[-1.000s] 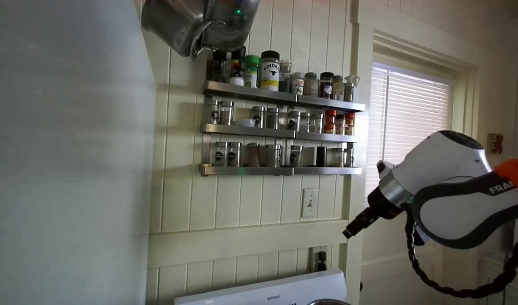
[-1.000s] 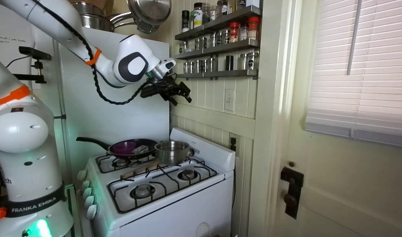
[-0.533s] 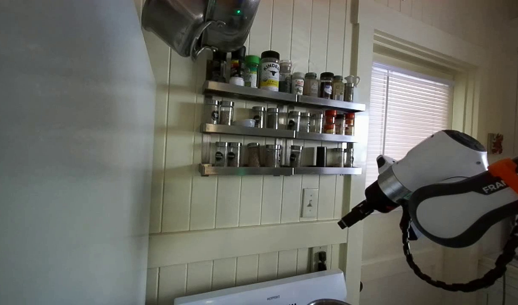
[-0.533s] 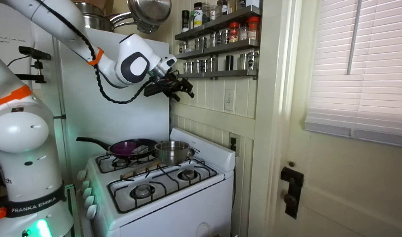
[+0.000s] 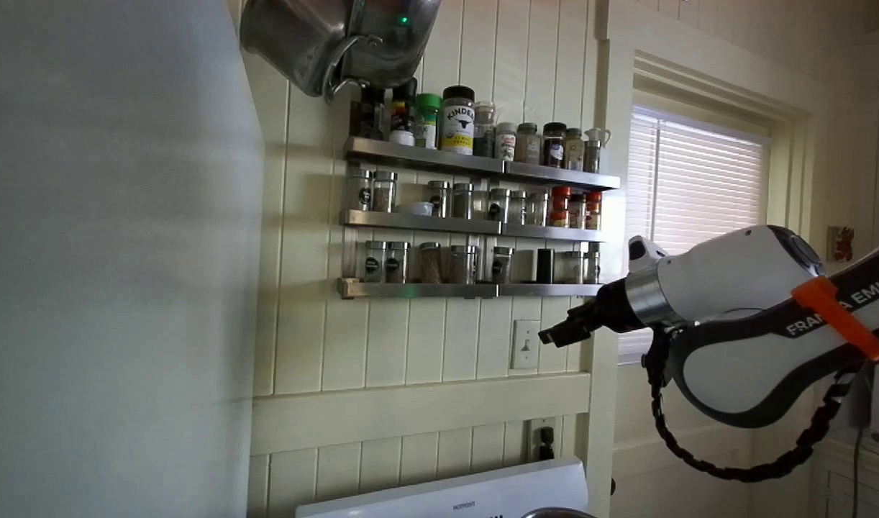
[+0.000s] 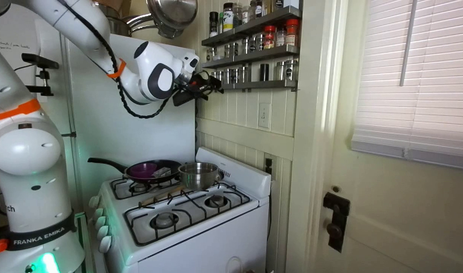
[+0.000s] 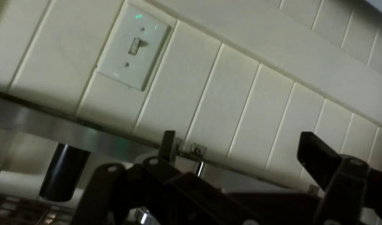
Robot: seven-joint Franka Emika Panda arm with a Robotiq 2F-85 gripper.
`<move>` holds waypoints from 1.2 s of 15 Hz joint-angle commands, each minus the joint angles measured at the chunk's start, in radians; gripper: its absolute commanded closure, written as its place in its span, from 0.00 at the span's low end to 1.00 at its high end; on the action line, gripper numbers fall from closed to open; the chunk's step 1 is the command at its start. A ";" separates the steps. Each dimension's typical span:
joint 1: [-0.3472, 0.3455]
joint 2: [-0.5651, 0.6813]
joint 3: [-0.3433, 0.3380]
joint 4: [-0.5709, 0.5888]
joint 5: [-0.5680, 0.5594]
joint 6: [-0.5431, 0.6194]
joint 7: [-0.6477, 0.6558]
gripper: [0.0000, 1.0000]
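My black gripper [image 7: 239,145] is open in the wrist view, its two fingers wide apart with nothing between them. In an exterior view the gripper [image 5: 554,334] is in the air, tilted slightly down, in front of the light switch [image 5: 526,345]. In the other angle it [image 6: 215,89] hangs near the bottom spice shelf [image 6: 250,85]. The wrist view seems upside down. It shows the switch plate [image 7: 133,47], the shelf edge [image 7: 62,126] and a black cylindrical container [image 7: 64,173] on that shelf. That container also shows in an exterior view [image 5: 545,266].
Two higher shelves [image 5: 425,157] hold several spice jars. A white stove [image 6: 193,235] stands below with a black pan [image 6: 167,177], purple bowl [image 6: 142,170] and steel pot [image 6: 198,177]. A fridge [image 6: 140,125] stands beside it. Steel pots [image 5: 339,43] hang over the shelves' left end.
The arm has moved forward and the gripper has risen toward the bottom shelf's height, tilting from steeply down to nearer level. The jars and stove items have not moved.
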 commanded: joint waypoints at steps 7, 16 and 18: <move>0.023 0.094 -0.045 0.039 -0.060 0.372 0.096 0.00; 0.017 0.147 -0.025 0.111 -0.005 0.441 0.160 0.00; 0.015 0.181 -0.023 0.149 0.008 0.473 0.191 0.00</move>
